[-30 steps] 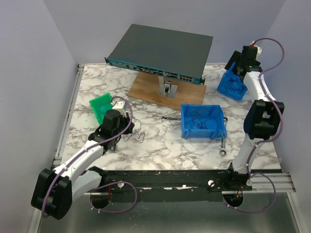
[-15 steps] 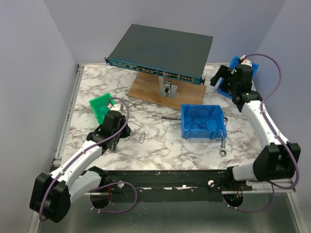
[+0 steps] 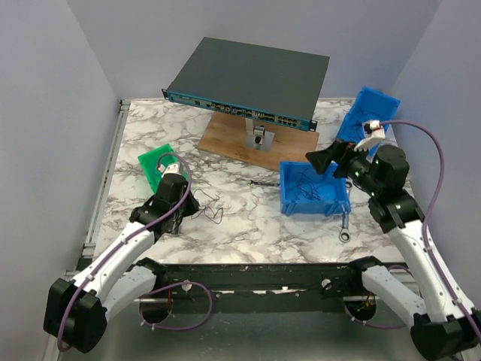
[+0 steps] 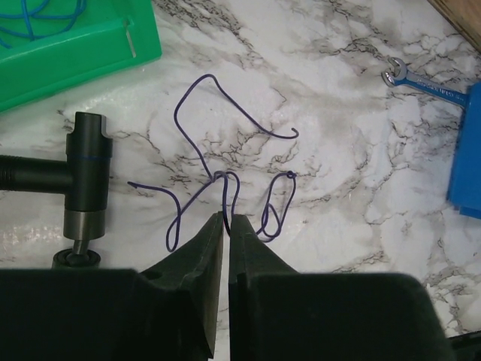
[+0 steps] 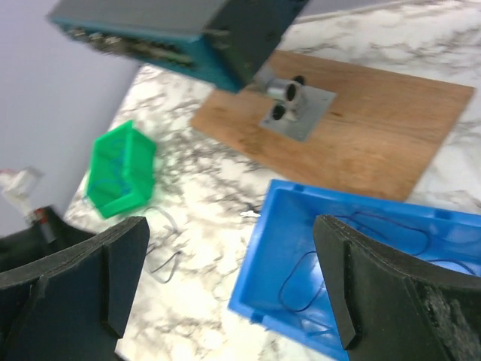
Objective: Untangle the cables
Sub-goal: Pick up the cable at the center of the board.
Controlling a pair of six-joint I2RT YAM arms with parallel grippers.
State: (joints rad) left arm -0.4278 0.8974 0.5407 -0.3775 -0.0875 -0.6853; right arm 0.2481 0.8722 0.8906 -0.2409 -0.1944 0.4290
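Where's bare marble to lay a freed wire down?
Bare marble: the near edge between the loose wire and the near blue bin, and the far-left corner behind the green bin. Crowded on the right: far blue bin, wrench, right gripper.

White arms [image 3: 120, 252] with black joints [image 3: 392, 167], black hands [image 4: 226, 222], trailing purple cables [image 3: 438, 169].

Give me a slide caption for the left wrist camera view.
Left end effector, jaws nearly shut, at a thin dark wire tangle on the marble table, green bin nearby.
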